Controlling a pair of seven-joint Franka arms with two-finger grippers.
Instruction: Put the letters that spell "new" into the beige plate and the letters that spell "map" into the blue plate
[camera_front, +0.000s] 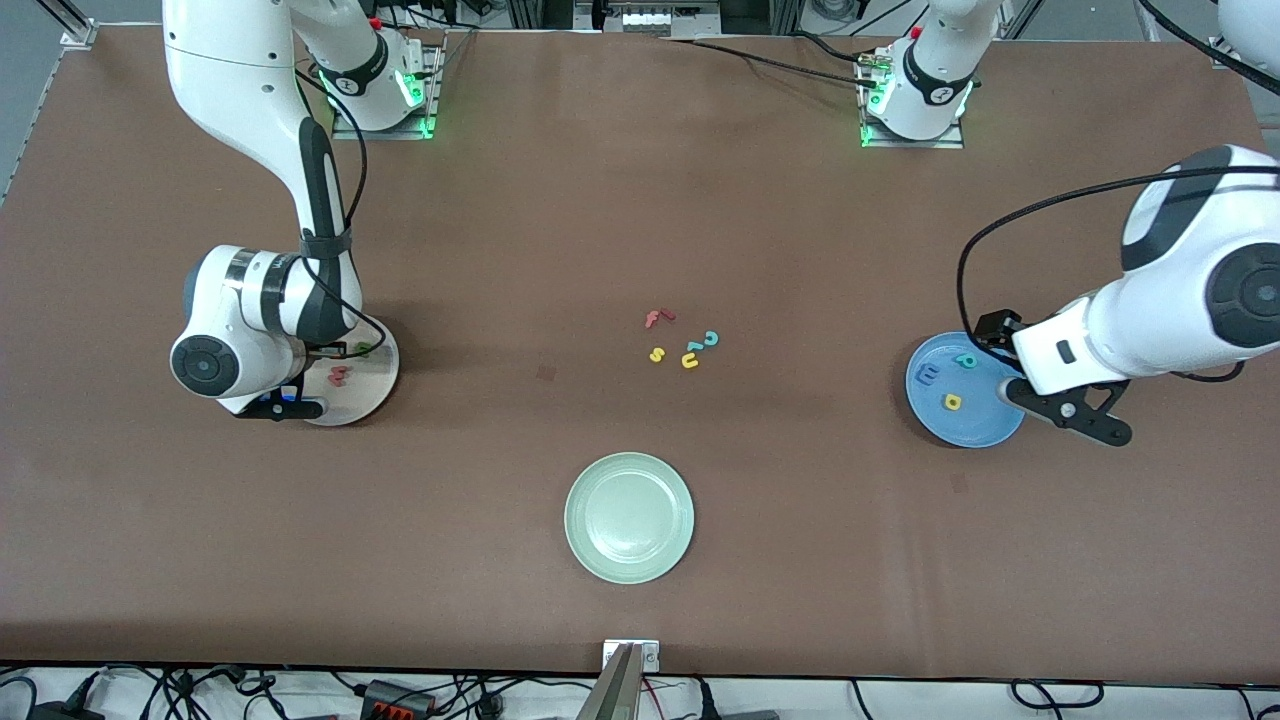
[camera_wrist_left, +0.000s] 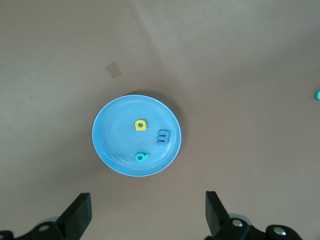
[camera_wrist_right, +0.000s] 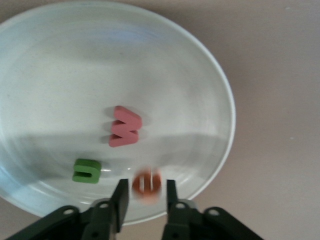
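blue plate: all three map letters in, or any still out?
All in. The blue plate holds the yellow a, blue m and teal p, lying apart.

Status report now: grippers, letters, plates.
Left gripper open over the table beside the blue plate; m, a, p inside. Right gripper open over the beige plate, orange e between its fingers; n, w in.

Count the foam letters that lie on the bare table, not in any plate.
5, all in one loose group mid-table: a red letter, a yellow s, a yellow u, and two teal hooked letters. None seems hidden.
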